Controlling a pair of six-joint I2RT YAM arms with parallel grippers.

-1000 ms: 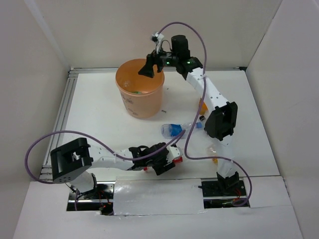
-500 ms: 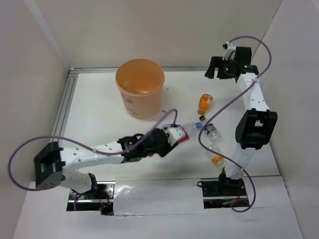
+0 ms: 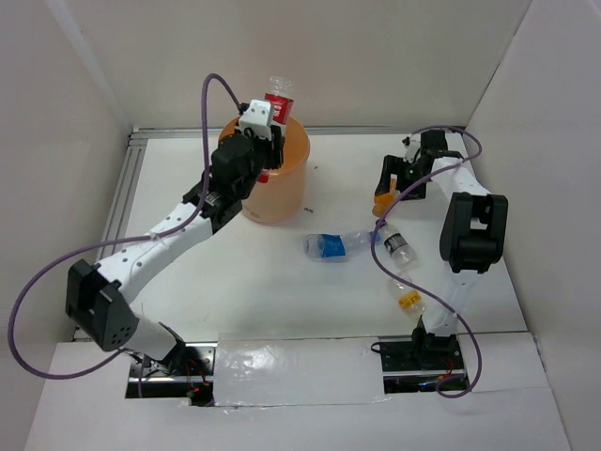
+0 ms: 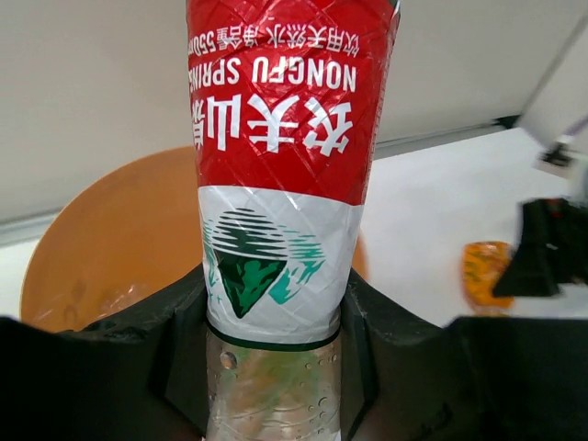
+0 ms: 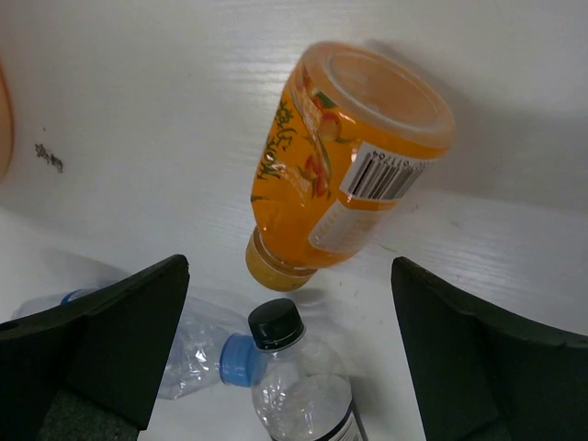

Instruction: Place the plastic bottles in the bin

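Right claw [image 3: 392, 180] over white walled table [image 3: 282, 291]

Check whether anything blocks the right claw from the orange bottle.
Nothing visible does. The right claw is open over the orange bottle, with only air between them. The black-capped bottle lies just off its neck, beside the path, not in it.

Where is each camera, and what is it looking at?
Top external: above and behind the arms, looking down at the table; both arms show.
Left wrist: on the left gripper, facing its red-labelled bottle and the bin; black fingers show.
Right wrist: on the right gripper, looking down at the orange bottle; both fingers show.
Shared: all three see the orange bottle.
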